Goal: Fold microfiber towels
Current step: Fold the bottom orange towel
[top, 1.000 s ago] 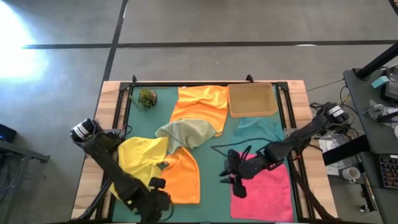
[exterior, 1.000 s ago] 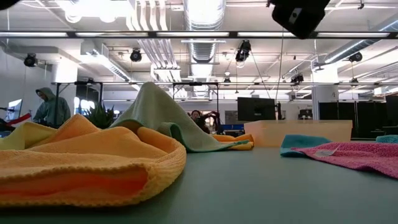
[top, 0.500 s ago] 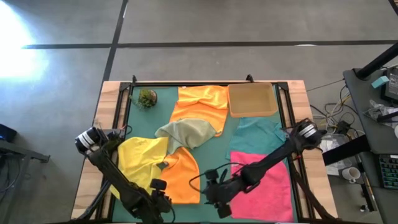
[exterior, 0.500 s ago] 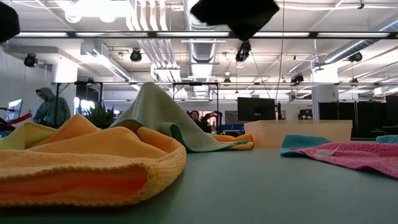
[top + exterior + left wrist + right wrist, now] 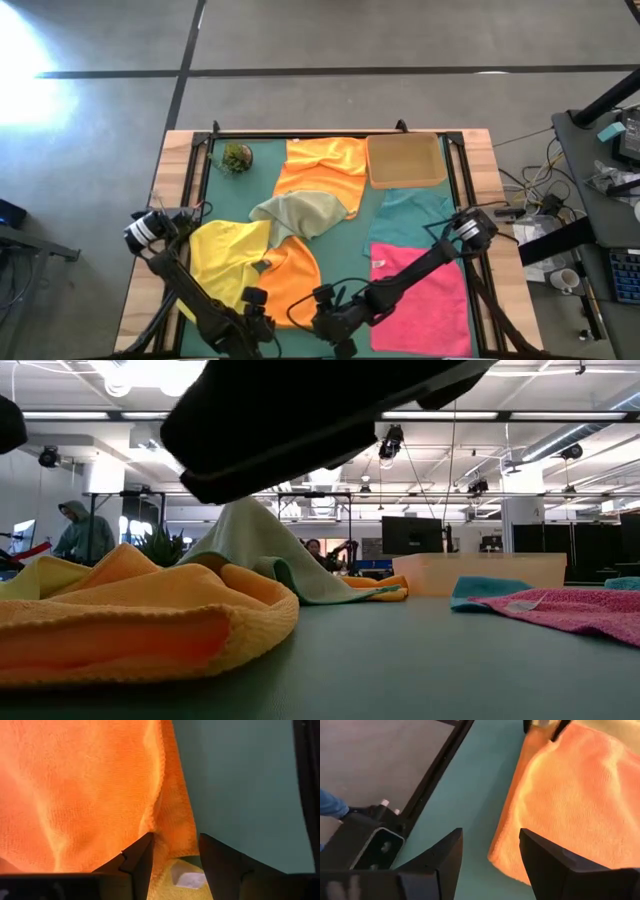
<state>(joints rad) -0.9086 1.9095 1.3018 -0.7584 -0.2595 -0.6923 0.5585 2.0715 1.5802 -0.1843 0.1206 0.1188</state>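
Six towels lie on the green mat: a near orange one, a yellow one, an olive one heaped on both, a far orange one, a teal one and a pink one. My left gripper is open at the near orange towel's near edge, with one finger on each side of it. My right gripper is open and empty, above the mat beside that towel's near right corner. My left gripper's fingers come from the table's near side and stand on either side of the near orange towel's bunched edge, by a white patch on the yellow cloth. I cannot tell whether they touch the cloth, which lies on the mat.
A tan tray stands at the far right and a green plant ball at the far left. A dark frame rail runs along the mat's edge. Bare mat lies between the orange and pink towels.
My right gripper has left the pink towel's left edge and gone toward the table's left and near edge, coming lower, to the near orange towel's near right corner. The towels lie as before.
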